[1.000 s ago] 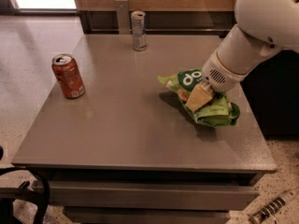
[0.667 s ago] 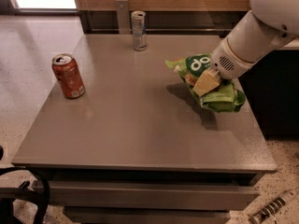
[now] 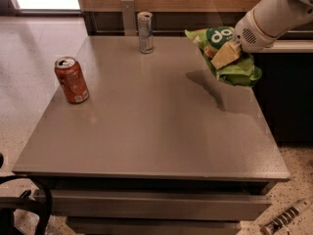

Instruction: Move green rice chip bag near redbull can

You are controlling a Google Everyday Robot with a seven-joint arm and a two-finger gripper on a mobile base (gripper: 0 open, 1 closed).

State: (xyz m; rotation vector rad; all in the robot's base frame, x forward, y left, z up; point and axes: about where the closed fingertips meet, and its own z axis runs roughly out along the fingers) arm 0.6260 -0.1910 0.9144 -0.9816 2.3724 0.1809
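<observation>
The green rice chip bag (image 3: 222, 55) hangs in the air above the table's right side, crumpled, with its dark green logo facing up. My gripper (image 3: 226, 56) is shut on the bag, its pale finger (image 3: 225, 56) pressed across the bag's middle, and the white arm reaches in from the upper right. The bag's shadow falls on the tabletop below it. The redbull can (image 3: 145, 32), slim, silver and blue, stands upright near the table's far edge, well to the left of the bag.
An orange-red soda can (image 3: 71, 80) stands upright near the left edge of the grey table (image 3: 146, 131). A wooden wall and a dark ledge run behind the table. Speckled floor lies to the left and right.
The gripper has lifted the bag off the tabletop and carried it up and toward the far right. The two cans have not moved.
</observation>
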